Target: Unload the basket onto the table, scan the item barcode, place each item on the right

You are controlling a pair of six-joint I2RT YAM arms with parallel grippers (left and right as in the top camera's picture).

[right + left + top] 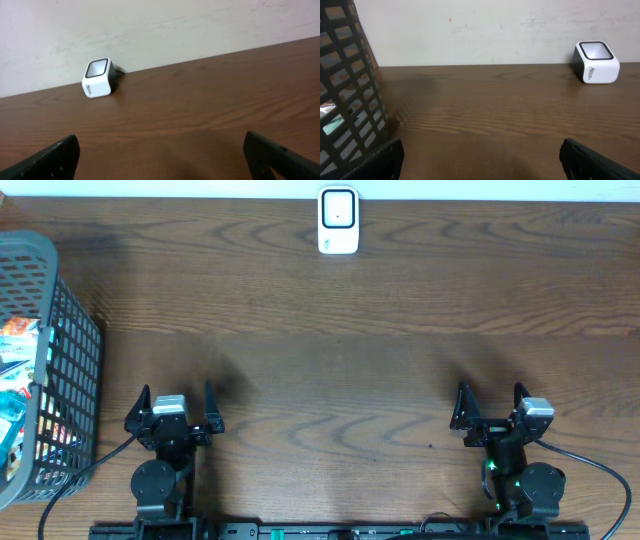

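Evidently pre-pick: left gripper (pixel 176 398) and right gripper (pixel 491 400) stood wide open, empty; next move required reaching basket (pixel 78 360) at nine o'clock.

Your left gripper (pixel 176 398) and right gripper (pixel 491 396), black pointed fingers (pixel 143 402), silver camera block (pixel 170 404) on each wrist, round black joints (pixel 155 478), black cables (pixel 600 465) trailing, green light (pixel 492 468) on your right arm (pixel 540 485).

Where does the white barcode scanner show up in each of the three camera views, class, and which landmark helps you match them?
Overhead: the scanner sits top centre, at the far edge of the wooden table.
Left wrist: the scanner stands at the upper right, close to the wall.
Right wrist: the scanner stands left of centre, close to the wall.
Shared landmark: the wooden table's far edge, next to the scanner in every view.
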